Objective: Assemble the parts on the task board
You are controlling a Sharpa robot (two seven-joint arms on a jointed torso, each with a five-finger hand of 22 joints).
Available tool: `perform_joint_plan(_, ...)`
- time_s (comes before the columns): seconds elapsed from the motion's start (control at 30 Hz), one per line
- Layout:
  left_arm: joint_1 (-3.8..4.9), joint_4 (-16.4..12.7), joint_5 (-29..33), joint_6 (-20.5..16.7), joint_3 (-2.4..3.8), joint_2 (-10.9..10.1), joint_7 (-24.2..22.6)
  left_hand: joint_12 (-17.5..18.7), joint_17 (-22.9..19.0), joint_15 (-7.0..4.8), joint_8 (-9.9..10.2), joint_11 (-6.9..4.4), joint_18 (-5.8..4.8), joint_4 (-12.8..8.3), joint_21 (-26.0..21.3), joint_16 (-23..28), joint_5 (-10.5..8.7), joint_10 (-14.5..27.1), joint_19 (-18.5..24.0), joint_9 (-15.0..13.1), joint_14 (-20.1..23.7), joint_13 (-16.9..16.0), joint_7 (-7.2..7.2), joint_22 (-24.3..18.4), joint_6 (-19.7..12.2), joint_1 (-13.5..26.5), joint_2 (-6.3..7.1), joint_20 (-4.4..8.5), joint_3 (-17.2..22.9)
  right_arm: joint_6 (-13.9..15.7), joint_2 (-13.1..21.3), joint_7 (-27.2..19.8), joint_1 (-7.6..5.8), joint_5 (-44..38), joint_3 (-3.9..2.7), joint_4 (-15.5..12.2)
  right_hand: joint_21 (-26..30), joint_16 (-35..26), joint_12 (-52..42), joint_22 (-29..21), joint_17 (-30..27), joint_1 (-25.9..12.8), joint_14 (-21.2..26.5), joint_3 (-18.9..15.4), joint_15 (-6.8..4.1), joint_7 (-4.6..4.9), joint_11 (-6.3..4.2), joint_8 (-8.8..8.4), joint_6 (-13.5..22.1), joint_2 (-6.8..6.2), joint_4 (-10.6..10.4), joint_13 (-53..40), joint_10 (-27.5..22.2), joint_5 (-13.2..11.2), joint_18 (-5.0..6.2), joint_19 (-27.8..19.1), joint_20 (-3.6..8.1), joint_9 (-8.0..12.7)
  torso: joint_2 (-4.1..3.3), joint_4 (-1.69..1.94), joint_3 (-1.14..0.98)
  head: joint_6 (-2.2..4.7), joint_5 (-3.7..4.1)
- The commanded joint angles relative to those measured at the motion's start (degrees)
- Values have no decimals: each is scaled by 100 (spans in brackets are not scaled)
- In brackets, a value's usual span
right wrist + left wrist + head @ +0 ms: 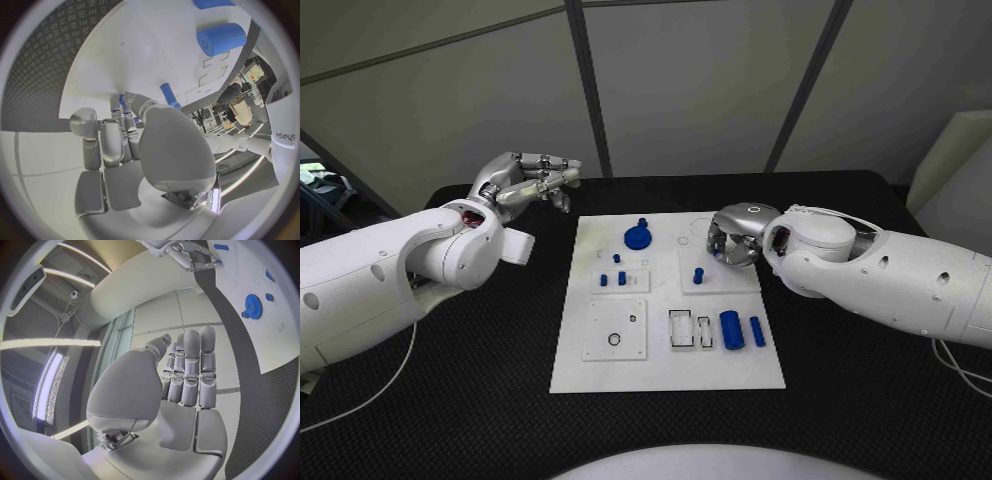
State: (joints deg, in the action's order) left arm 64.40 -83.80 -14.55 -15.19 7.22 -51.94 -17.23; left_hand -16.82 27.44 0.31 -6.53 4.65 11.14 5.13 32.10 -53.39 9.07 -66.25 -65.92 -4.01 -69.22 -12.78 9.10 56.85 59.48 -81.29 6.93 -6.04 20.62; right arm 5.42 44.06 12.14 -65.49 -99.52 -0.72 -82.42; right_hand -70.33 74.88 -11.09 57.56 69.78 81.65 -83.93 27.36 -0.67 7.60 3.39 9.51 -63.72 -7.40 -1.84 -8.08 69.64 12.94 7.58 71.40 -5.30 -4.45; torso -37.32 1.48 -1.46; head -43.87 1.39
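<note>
Left hand [531, 182] lifted off left of task board [668, 372], fingers straight and side by side, holding nothing. Right hand [733, 238] over board's upper right, fingers curled; hold unclear. Blue parts [740, 330] lie on board.

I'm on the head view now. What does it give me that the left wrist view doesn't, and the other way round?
Head view alone: the whole task board, its thick blue cylinder and thin peg near the front, and the left arm raised off the board's far left corner. Left wrist view alone: the left hand from behind, fingers straight and together, holding nothing. Both: the blue gear and the right hand over the board.
</note>
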Motion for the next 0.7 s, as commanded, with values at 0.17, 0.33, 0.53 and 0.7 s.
perform_joint_plan(0.17,5,-1,35,-15,2,9,-106,-51,-10,-4,-39,4,-71,-47,-31,28,33,31,-35,10,-49,-9,32,-11,13,-69,8,-6,-8,338,9,84,40,-190,26,-58,-114,42,-5,133,-4,36,-261,90,-70,-28,-27,28,-121,167,119,-13,126,-89,-120,95,47,-34,4,-2,-3,0,1)
perform_joint_plan(0.33,4,19,35,-20,2,11,-103,-51,-10,-4,-39,4,-71,-47,-31,28,33,31,-35,10,-49,-9,32,-11,13,-69,8,-6,-8,588,65,72,42,-235,25,-148,-133,50,6,158,0,38,-264,116,-74,-30,-30,23,-133,170,145,-11,140,-61,-124,106,53,-34,8,-3,-3,3,2)
perform_joint_plan(0.53,1,52,35,-21,2,16,-93,-65,-17,-1,-41,8,-71,-57,-35,32,35,44,-38,11,-53,-14,37,-13,6,-79,9,-7,-7,826,199,40,41,-246,21,-346,-150,62,25,179,9,27,-267,135,-76,-28,-28,12,-139,153,171,-5,144,-36,-127,113,57,-33,11,-2,-1,14,5)
perform_joint_plan(0.7,-3,73,35,-20,2,26,-88,-69,-19,0,-40,10,-72,-59,-37,34,35,52,-40,11,-55,-16,41,-14,1,-80,11,-8,-8,962,305,18,39,-220,16,-522,-166,71,43,199,16,15,-269,148,-74,-24,-25,0,-138,138,189,0,142,-14,-131,121,59,-30,14,-3,-3,24,8)
